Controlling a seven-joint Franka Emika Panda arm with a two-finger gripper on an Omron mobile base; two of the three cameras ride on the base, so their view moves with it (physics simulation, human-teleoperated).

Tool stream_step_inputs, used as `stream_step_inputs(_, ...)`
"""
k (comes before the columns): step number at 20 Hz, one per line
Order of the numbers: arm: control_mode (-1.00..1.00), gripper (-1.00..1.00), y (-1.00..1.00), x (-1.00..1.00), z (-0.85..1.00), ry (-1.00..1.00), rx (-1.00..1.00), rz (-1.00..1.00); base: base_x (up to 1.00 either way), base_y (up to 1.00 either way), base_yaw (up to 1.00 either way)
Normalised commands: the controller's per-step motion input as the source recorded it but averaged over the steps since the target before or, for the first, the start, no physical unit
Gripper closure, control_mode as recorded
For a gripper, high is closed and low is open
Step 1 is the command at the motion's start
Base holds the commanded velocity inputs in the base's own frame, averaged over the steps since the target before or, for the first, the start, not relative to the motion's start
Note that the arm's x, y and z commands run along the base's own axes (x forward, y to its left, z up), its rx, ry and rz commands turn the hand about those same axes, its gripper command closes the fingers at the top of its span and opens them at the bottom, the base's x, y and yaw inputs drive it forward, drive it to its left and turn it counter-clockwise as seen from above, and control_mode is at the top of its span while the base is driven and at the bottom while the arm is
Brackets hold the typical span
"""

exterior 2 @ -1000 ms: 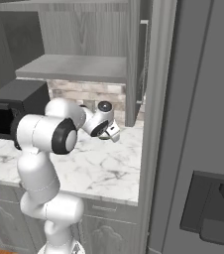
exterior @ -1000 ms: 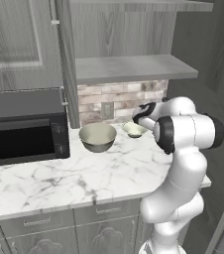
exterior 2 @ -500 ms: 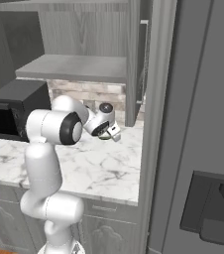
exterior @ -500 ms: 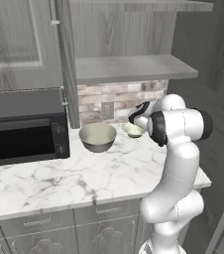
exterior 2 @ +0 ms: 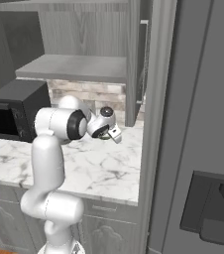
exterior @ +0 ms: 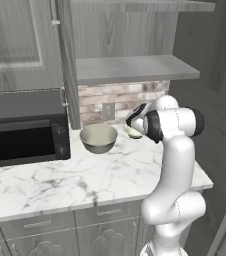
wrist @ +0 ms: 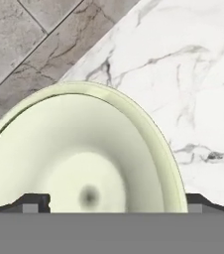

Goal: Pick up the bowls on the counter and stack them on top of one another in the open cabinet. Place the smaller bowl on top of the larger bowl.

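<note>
Cream-white and shallow, the smaller bowl [wrist: 79,163] takes up the lower left of the hand view, with the gripper [wrist: 109,201] directly over it. Both dark finger tips [wrist: 32,202] stand far apart at the bottom edge, one over the bowl's inside, the other outside its right rim. The jaws are fully open and hold nothing.

Risks from this position, as judgements:
- The fingers straddle one wall of the bowl rather than its full width. A descent off centre could push the rim sideways and slide the bowl on the smooth marble counter [exterior: 60,180].
- The tiled backsplash [wrist: 29,39] lies close behind the bowl, at the upper left of the hand view. A nudge in that direction could wedge the bowl against it.
- Task order: the smaller bowl belongs on top. Shelving it first would require handling it again later.

Surroundings:
- The larger bowl [exterior: 98,138], olive-grey, stands on the counter at centre of the left base view, just beside the smaller bowl [exterior: 133,132] and apart from it.
- The black microwave [exterior: 22,127] occupies the left of that view.
- The open cabinet shelf [exterior: 130,68] runs across the upper centre, above both bowls. The shelf edge overhangs the lift path, and the tall narrow door [exterior 2: 142,69] stands at its side in the right base view.
</note>
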Motion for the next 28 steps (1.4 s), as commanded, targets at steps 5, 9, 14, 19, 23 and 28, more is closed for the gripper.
stream_step_inputs(5,-1.00,-1.00,0.00,0.30,-0.25,-0.03,-0.01,0.00,0.00,0.00,0.00)
stream_step_inputs(9,-1.00,-1.00,0.00,0.28,-0.21,-0.04,0.00,0.00,0.00,0.00,0.00)
stream_step_inputs(14,-1.00,-1.00,0.00,0.10,-0.06,-0.01,0.00,0.00,0.00,0.00,0.00)
stream_step_inputs(19,-1.00,-1.00,0.00,0.00,0.00,0.00,0.00,0.00,0.00,0.00,0.00)
stream_step_inputs(23,-1.00,-1.00,0.00,0.00,0.07,0.00,0.01,0.00,0.00,0.00,0.00)
stream_step_inputs(28,-1.00,-1.00,-0.18,0.00,0.29,-0.03,0.08,0.02,0.00,0.00,0.00)
